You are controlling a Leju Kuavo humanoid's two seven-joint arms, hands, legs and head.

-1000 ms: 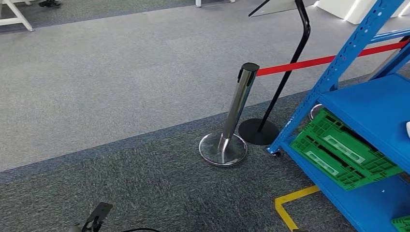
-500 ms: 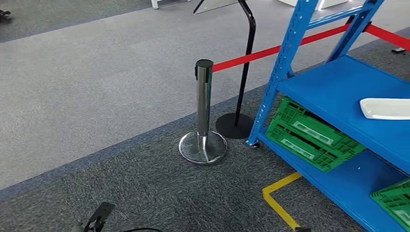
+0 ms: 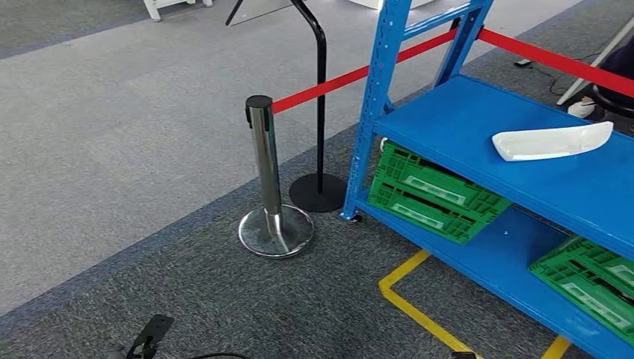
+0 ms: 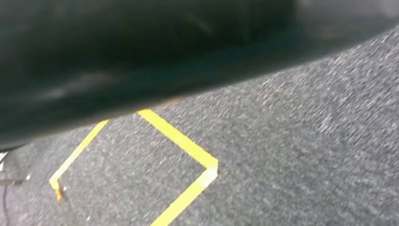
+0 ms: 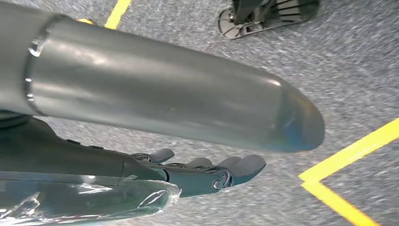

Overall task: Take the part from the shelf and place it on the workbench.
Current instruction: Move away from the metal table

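Since a second ago our whole view has swung toward the rack — the camera turned, the things on the floor did not move — and the white part (image 3: pixel 552 141), cut off at the picture's edge back then, now lies in full on the shelf.

We see that part as a long, shallow white piece with a curved rim, resting flat on the middle board of the blue shelf (image 3: pixel 456 120), well apart from the blue upright post at the rack's near corner. No hand touches it.

Under that board, on the lowest one, we see a green crate (image 3: pixel 434 193) near the post and a second green crate (image 3: pixel 591 280) further along the rack.

Just off the rack's corner stands a black stand (image 3: pixel 320 112) on a round base, and beside it a chrome post (image 3: pixel 267 176) on a shiny disc foot; a red belt (image 3: pixel 321 86) runs from the chrome post's cap behind the rack frame. Yellow floor tape (image 3: pixel 415 303) marks a corner on the dark carpet in front of the shelf.

In the right wrist view our right hand (image 5: pixel 207 172) hangs over the carpet — fingers stretched out, lying side by side and holding nothing, below the thick grey thumb. How the left hand's fingers lie we cannot tell.
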